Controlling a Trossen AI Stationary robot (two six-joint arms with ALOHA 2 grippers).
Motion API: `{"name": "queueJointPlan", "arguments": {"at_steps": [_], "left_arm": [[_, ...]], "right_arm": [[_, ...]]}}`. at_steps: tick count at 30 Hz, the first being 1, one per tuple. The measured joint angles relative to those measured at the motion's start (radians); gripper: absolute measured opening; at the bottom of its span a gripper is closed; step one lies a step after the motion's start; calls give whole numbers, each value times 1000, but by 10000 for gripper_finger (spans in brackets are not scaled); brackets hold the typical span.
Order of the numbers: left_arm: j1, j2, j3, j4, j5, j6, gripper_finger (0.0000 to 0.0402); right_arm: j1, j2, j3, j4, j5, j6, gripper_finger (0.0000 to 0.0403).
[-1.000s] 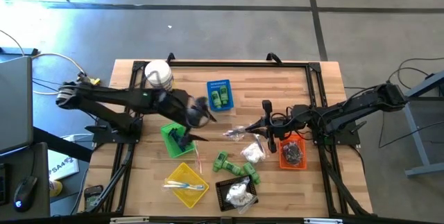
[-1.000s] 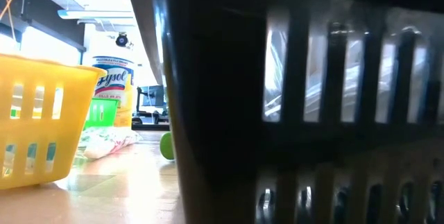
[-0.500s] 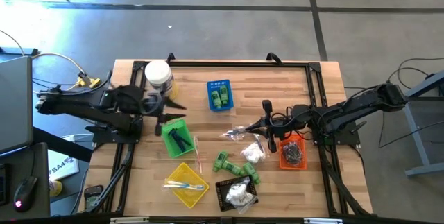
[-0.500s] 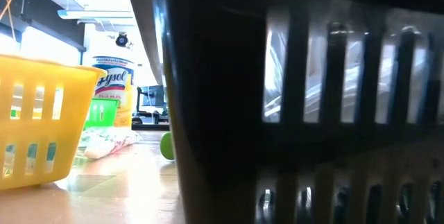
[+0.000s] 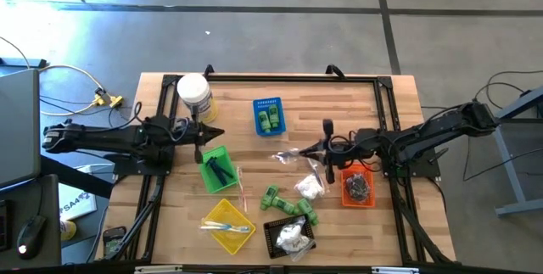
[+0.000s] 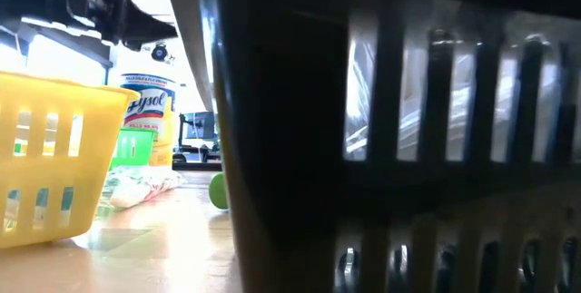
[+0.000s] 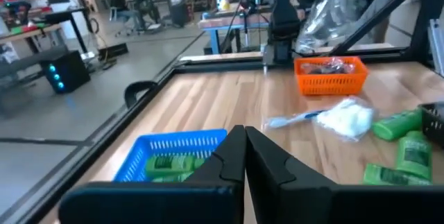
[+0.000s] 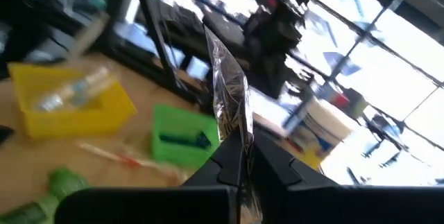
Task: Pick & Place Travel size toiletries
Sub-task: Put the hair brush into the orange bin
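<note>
My right gripper (image 5: 312,152) is over the table's middle right, shut on a clear crinkled plastic packet (image 5: 288,158). My left gripper (image 5: 221,132) is shut and holds nothing, drawn back near the table's left edge beside the green basket (image 5: 216,169). Bright green bottles (image 5: 270,196) and a white soft packet (image 5: 310,187) lie loose on the wood near the front. More green bottles lie in the blue basket (image 5: 269,115). A pale stick lies in the yellow basket (image 5: 227,223). My right gripper pinches the clear packet by one end (image 8: 239,148) between its two fingers. The fingers come about level from the table's right side. The packet sticks out past the fingertips, crumpled, and is lifted clear of the table (image 7: 340,9).
A big white jar (image 5: 193,92) stands at the far left. The orange basket (image 5: 358,187) sits below my right arm, and the black basket (image 5: 288,236) with white packets is at the near edge. A dark frame rail borders the table.
My left gripper has drawn back from over the green basket toward the table's left edge, come down to a level pose and shut on nothing. My right gripper has stayed in place with the clear packet.
</note>
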Motion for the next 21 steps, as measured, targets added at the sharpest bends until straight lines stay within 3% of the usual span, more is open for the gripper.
{"name": "queueJointPlan", "arguments": {"at_steps": [4, 9, 15, 21], "left_arm": [[20, -8, -38, 3, 0, -9, 3], [19, 4, -76, -12, 2, -10, 3], [19, 7, -95, -19, 1, 3, 3], [19, 7, -95, -17, 1, 14, 3]], "right_arm": [[16, -57, 0, -109, 107, 7, 7], [87, -232, 0, -352, 286, 71, 10], [200, -460, 0, -635, 497, 256, 7], [274, -558, 3, -890, 655, 468, 7]]}}
